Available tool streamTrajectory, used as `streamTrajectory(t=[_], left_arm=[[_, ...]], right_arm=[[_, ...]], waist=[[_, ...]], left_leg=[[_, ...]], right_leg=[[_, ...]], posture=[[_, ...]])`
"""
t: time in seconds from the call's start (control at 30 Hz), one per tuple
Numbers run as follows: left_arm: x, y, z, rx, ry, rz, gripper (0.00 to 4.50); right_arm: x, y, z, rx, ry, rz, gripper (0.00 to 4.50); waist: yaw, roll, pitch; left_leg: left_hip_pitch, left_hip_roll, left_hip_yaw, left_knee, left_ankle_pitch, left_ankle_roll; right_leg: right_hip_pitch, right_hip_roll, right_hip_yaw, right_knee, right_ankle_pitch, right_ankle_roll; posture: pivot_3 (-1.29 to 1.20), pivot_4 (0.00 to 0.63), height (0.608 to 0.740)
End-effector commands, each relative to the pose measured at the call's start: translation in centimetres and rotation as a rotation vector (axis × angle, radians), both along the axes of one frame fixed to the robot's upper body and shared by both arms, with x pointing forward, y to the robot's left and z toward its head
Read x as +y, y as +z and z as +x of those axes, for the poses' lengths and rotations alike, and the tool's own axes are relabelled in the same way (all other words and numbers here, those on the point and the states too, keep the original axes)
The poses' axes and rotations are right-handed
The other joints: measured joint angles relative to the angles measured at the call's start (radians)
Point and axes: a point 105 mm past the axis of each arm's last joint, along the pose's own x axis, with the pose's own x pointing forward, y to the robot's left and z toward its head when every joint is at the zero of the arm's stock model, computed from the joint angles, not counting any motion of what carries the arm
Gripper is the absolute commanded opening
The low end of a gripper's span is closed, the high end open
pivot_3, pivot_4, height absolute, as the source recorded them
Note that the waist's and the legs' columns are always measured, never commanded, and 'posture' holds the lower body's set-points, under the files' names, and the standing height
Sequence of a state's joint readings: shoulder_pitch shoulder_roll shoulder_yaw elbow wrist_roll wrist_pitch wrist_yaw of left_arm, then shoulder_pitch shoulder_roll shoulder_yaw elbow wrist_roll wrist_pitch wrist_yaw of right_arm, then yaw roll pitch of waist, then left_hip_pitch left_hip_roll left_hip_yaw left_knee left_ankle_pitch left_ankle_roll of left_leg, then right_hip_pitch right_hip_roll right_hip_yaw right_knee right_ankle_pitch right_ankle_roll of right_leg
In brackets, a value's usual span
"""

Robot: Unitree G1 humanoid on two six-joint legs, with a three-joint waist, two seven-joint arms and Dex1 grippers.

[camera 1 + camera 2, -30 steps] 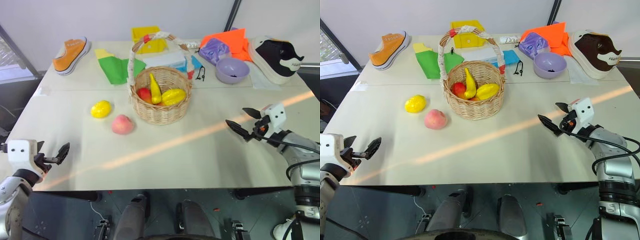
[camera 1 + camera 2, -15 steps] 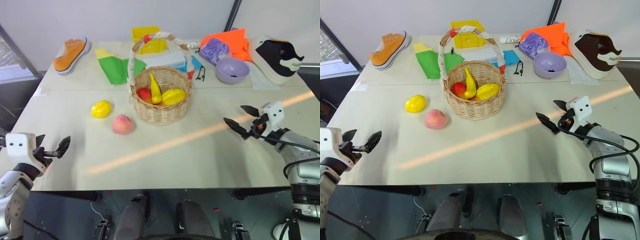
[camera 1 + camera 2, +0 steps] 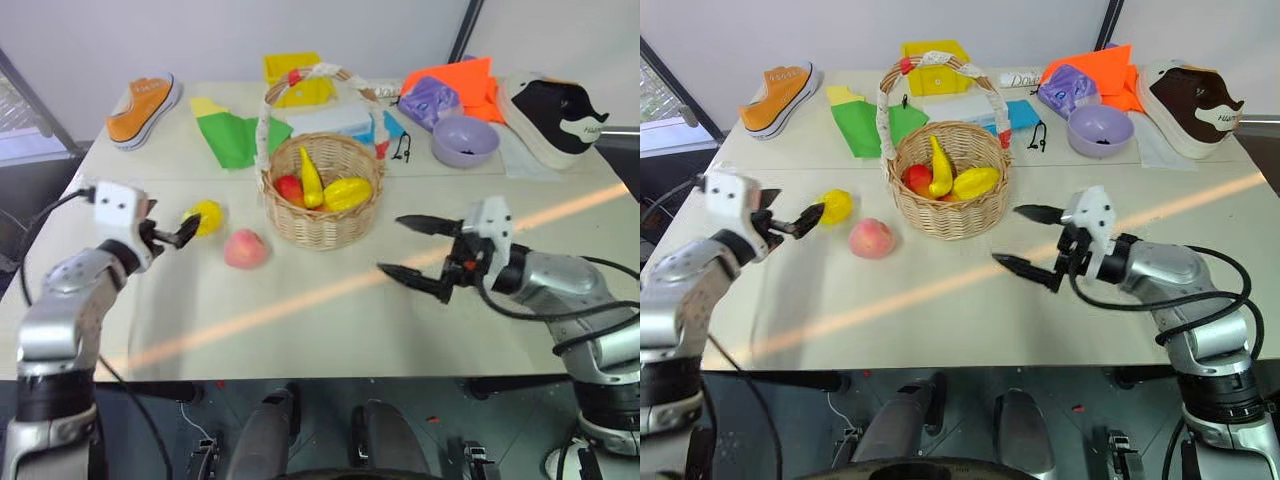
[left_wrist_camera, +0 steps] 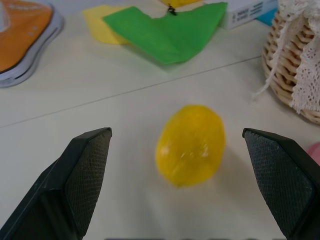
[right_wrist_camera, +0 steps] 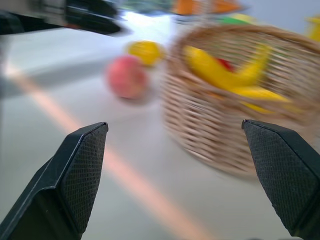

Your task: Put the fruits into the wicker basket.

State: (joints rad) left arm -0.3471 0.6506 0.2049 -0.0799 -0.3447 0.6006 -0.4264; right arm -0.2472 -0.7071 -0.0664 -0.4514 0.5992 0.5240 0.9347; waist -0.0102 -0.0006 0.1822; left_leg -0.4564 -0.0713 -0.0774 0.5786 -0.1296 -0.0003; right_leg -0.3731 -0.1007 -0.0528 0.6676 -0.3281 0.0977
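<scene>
Left gripper [image 3: 183,233] spread wide, lined up just short of the yellow lemon [image 4: 190,145] on the table [image 3: 330,320]. Pink peach [image 3: 245,249] next, then the wicker basket [image 3: 322,205]. Right gripper [image 3: 412,248] gapes empty, near the basket.

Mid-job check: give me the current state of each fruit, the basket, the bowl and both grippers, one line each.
Lemon: loose on the table, just ahead of the left gripper's open fingers, not gripped.
Peach: loose on the table beside the basket.
Wicker basket: upright, handle up, several yellow and red fruits inside.
Lilac bowl: upright, something small and dark inside.
Left gripper: open, empty.
Right gripper: open, empty, above the table.
</scene>
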Motion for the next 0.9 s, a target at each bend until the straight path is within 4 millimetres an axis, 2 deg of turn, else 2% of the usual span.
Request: streamTrajectory(t=[0.03,0.2,0.37,0.53,0.67,0.8,0.83,0.9], left_arm=[[-0.2,0.4,1.7,0.022,-0.023,0.062,4.50],[-0.3,-0.3,3.4,0.070,-0.039,0.107,4.50],[-0.4,-1.8,3.9,0.151,-0.054,0.112,4.50],[-0.5,-1.9,4.2,0.135,-0.058,0.066,4.50],[-0.2,-2.1,4.3,0.144,-0.039,0.054,2.79],[0.5,-1.5,4.1,0.103,-0.004,0.067,2.79],[0.7,-0.9,4.0,0.074,0.003,0.080,2.79],[0.6,1.4,2.9,-0.022,-0.028,0.059,2.79]], right_arm=[[2.9,0.8,-2.2,-0.022,0.139,0.007,4.48],[4.3,0.2,-3.1,-0.016,0.177,0.017,4.48],[4.2,-0.3,-3.5,-0.014,0.174,0.020,4.48],[4.1,-0.4,-3.3,-0.033,0.155,0.024,4.48],[4.4,-0.1,-3.0,-0.053,0.145,0.028,4.50],[4.4,0.2,-2.8,-0.069,0.135,0.023,4.50],[4.4,0.2,-2.8,-0.073,0.134,0.018,4.50],[4.1,0.4,-2.6,-0.086,0.122,0.010,4.50]], waist=[[-0.002,0.000,0.000],[-0.001,-0.001,0.000],[-0.001,-0.001,0.000],[-0.001,-0.001,0.000],[-0.002,-0.001,0.000],[-0.002,-0.001,0.000],[-0.002,-0.001,0.000],[-0.004,-0.001,0.000]], left_leg=[[0.000,0.000,0.000,0.000,0.000,0.000],[0.000,0.000,0.000,0.000,0.000,0.000],[0.000,0.000,0.000,0.001,0.000,0.000],[0.000,0.000,0.000,0.001,0.000,0.000],[0.000,0.000,0.000,0.001,0.000,0.000],[0.000,0.000,-0.001,0.001,0.000,0.000],[0.000,0.000,-0.001,0.001,0.000,0.000],[0.000,0.000,0.000,0.001,0.000,0.000]], right_leg=[[0.000,0.000,0.000,0.000,0.000,0.000],[0.000,0.000,0.000,0.001,0.001,0.001],[0.000,0.001,0.000,0.001,0.001,0.002],[0.000,0.001,0.000,0.001,0.001,0.002],[0.000,0.001,0.000,0.001,0.001,0.002],[0.000,0.001,0.000,0.001,0.001,0.002],[0.000,0.001,0.000,0.001,0.001,0.002],[0.000,0.001,0.000,0.001,0.001,0.002]], posture=[[0.00,0.150,0.740],[0.00,0.150,0.740],[0.00,0.150,0.740],[0.00,0.150,0.740],[0.00,0.150,0.740],[0.00,0.150,0.740],[0.00,0.150,0.740],[0.00,0.150,0.740]])
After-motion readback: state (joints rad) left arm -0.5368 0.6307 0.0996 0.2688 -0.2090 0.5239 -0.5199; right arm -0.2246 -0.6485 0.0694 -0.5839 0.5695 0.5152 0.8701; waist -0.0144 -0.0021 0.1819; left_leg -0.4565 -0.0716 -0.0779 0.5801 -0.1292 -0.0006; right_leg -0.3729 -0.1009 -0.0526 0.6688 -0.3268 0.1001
